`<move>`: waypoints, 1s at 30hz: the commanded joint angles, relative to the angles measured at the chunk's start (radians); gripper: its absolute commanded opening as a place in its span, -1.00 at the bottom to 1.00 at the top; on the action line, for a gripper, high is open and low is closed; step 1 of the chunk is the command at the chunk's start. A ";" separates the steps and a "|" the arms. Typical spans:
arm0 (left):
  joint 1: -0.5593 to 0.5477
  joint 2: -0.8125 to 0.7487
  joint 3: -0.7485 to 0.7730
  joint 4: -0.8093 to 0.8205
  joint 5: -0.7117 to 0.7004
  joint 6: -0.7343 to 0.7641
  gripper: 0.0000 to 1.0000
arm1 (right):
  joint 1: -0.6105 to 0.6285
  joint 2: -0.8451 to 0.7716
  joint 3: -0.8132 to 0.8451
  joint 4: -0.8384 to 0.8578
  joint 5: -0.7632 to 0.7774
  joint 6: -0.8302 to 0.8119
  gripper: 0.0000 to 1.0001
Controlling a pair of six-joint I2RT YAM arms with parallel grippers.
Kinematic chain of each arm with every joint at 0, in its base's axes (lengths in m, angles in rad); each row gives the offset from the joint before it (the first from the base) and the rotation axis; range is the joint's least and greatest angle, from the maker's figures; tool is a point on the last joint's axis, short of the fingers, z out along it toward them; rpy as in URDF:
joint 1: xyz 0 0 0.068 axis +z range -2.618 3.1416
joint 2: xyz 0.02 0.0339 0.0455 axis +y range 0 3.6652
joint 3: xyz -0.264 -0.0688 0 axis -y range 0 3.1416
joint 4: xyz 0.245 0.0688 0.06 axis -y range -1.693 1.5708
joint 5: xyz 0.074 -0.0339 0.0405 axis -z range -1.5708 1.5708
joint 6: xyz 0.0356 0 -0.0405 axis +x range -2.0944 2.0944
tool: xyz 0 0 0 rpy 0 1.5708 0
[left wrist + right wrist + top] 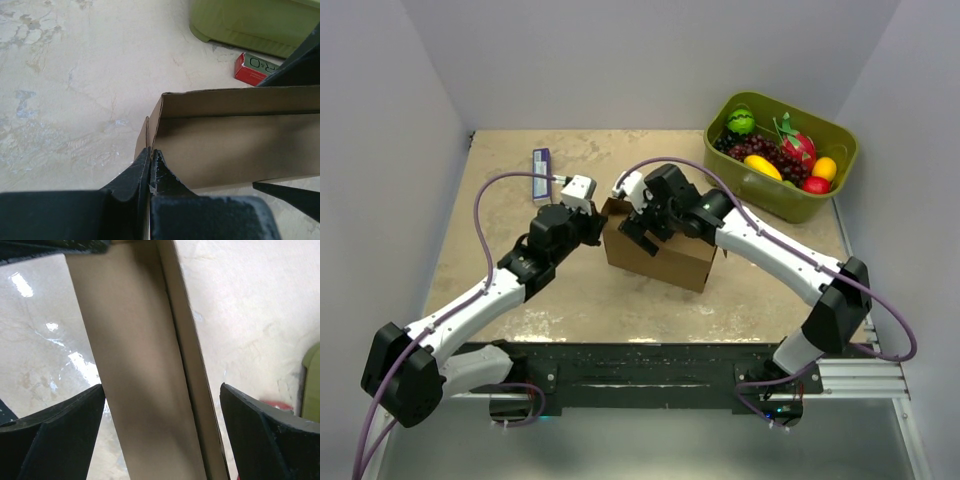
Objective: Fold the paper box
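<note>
The paper box [660, 255] is a brown cardboard box standing on the table's middle, its walls raised. My left gripper [598, 222] is shut on the box's left end wall; in the left wrist view [150, 152] its fingers pinch the thin cardboard edge, with the box's inside [235, 145] stretching to the right. My right gripper [642, 228] hangs open over the box's left part. In the right wrist view [162, 390] its fingers straddle the box's walls [145, 390] without touching them.
An olive-green bin [782, 155] of toy fruit stands at the back right; it also shows in the left wrist view [250, 22]. A small red carton [255, 68] lies beside it. A blue-and-white packet [541, 174] lies at the back left.
</note>
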 commanded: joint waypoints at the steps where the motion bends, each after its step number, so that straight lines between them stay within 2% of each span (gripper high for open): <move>1: -0.008 0.049 -0.030 -0.234 0.009 -0.026 -1.00 | -0.012 -0.126 -0.008 -0.010 0.065 0.119 0.98; 7: -0.010 0.055 -0.022 -0.247 -0.016 -0.035 -1.00 | -0.036 -0.228 -0.010 -0.067 0.158 0.296 0.98; 11: -0.008 0.057 -0.017 -0.251 -0.020 -0.031 -1.00 | -0.099 -0.326 -0.015 -0.180 0.236 0.460 0.96; 16: -0.008 0.071 -0.017 -0.254 -0.020 -0.022 -1.00 | -0.186 -0.392 -0.018 -0.321 0.260 0.599 0.86; 19: -0.010 0.077 -0.014 -0.259 -0.016 -0.022 -1.00 | -0.187 -0.406 -0.008 -0.418 0.312 0.650 0.70; 25: -0.011 0.081 -0.005 -0.264 -0.016 -0.017 -1.00 | -0.187 -0.421 -0.065 -0.437 0.229 0.695 0.27; 30: -0.011 0.081 -0.002 -0.267 -0.011 -0.014 -1.00 | -0.185 -0.432 -0.128 -0.426 0.200 0.722 0.13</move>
